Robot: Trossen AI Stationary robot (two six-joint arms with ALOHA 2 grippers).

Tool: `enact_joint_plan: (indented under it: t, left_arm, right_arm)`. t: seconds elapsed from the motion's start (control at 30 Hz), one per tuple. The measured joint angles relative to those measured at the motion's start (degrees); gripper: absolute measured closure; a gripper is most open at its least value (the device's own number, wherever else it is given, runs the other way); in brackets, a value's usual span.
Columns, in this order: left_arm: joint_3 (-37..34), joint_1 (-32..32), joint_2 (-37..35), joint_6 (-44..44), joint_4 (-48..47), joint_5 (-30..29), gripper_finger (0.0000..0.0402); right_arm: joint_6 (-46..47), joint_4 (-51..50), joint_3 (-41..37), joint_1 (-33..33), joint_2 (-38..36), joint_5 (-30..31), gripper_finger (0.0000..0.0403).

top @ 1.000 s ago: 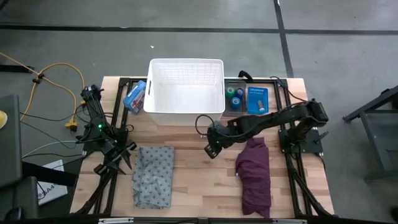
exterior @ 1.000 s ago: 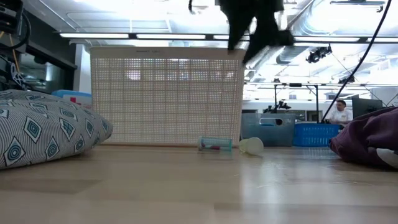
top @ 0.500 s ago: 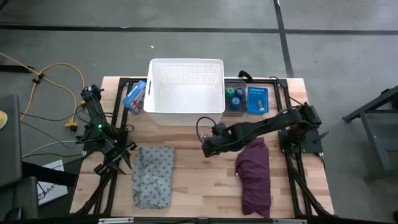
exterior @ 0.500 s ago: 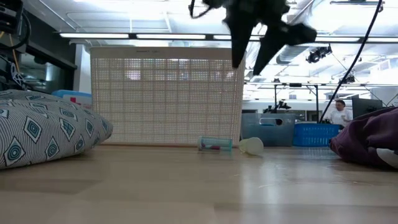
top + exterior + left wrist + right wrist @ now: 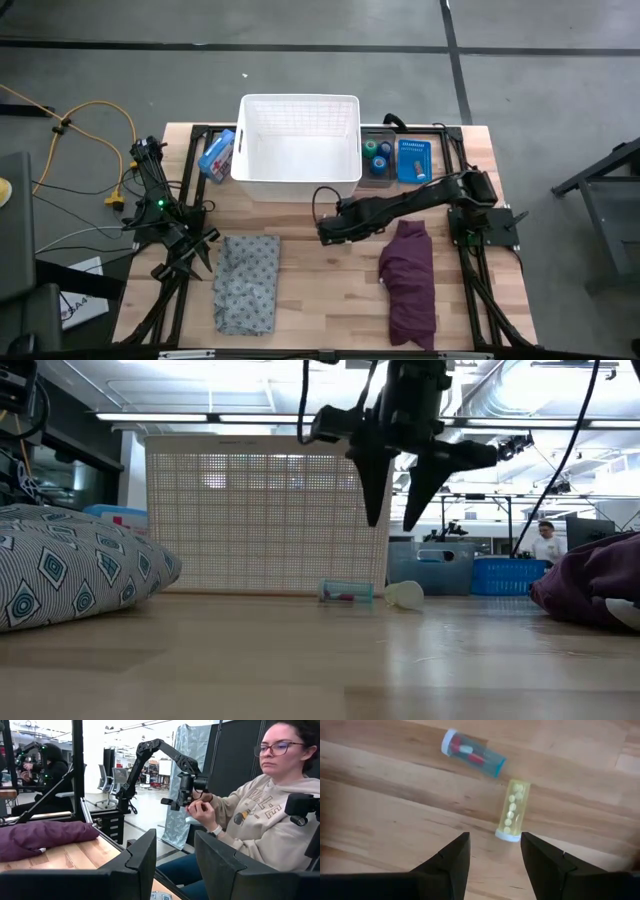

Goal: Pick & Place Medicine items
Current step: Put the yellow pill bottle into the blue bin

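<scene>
Two small medicine vials lie on their sides on the wood table, just in front of the white basket (image 5: 298, 150). One is clear blue with red and white capsules (image 5: 470, 752), also in the low view (image 5: 346, 592). The other is yellow with pale pills and a white cap (image 5: 512, 810). My right gripper (image 5: 393, 520) hangs open above them, fingers pointing down, touching nothing. Green and blue tape rolls (image 5: 377, 155) sit in a small bin right of the basket. My left gripper (image 5: 175, 855) waits open at the table's left edge.
A grey patterned cloth (image 5: 248, 280) lies near left, a purple cloth (image 5: 408, 280) near right. A blue box (image 5: 412, 160) stands beside the rolls, another blue pack (image 5: 216, 155) left of the basket. A person (image 5: 260, 810) sits beyond the table.
My right gripper has come down toward the vials and shifted a little toward the table's left edge. It has rolled about its own axis and tipped until its fingers point nearly straight down. Its finger gap looks unchanged. The vials have stayed put.
</scene>
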Motion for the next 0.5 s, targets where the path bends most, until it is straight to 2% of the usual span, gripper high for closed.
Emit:
enact_joint_plan:
  t: [0.5]
  left_arm:
    - [0.0,0.0,0.0,0.0,0.0,0.0,0.0274]
  right_arm:
    - [3.1,-0.9,0.1,-0.3,4.5,-0.4,0.0239]
